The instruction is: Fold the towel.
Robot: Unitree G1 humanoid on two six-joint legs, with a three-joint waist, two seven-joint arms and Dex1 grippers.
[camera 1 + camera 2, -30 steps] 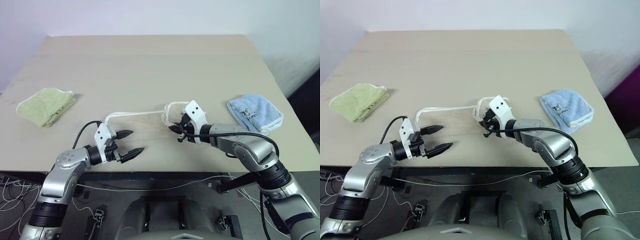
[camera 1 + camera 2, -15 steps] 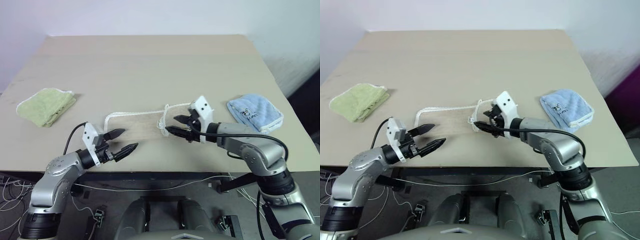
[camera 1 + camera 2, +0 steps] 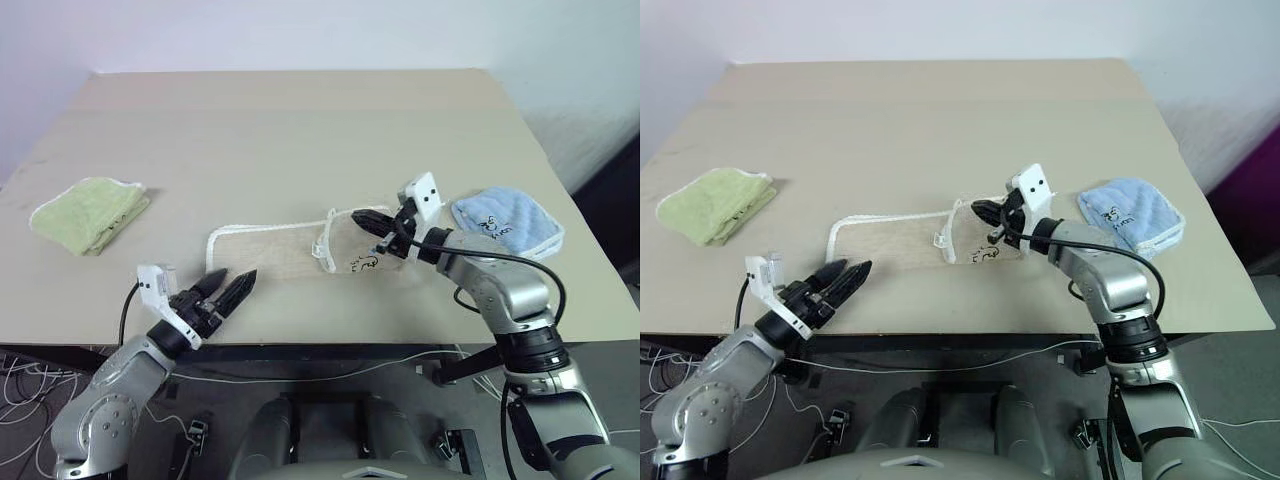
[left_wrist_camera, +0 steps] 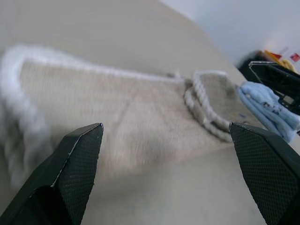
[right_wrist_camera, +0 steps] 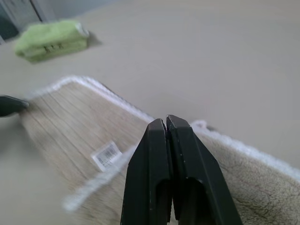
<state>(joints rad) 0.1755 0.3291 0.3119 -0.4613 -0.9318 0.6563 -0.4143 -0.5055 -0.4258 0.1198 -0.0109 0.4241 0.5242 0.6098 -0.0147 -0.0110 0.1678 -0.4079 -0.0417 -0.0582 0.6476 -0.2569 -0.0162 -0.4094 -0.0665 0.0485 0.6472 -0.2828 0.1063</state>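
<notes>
Beige terry with white corded edging: the towel (image 3: 300, 252) lies flat near the front edge of the tan surface (image 3: 300, 130), between both arms, in the head views. The left tool (image 3: 230, 287) hangs off its near-left corner, fingers apart, gripping nothing. The right tool (image 3: 366, 218) sits over the towel's right end, fingers pressed together; it does not touch the cloth. A green cloth (image 3: 88, 212) lies far left, a blue cloth (image 3: 505, 224) right, partly hidden by the right arm.

Left wrist view: wide-set fingers (image 4: 75, 164) frame the blurred towel, its near end smeared.

Right wrist view: closed fingers (image 5: 171, 164) hide part of the corded edge beside a small white label (image 5: 107, 155).
</notes>
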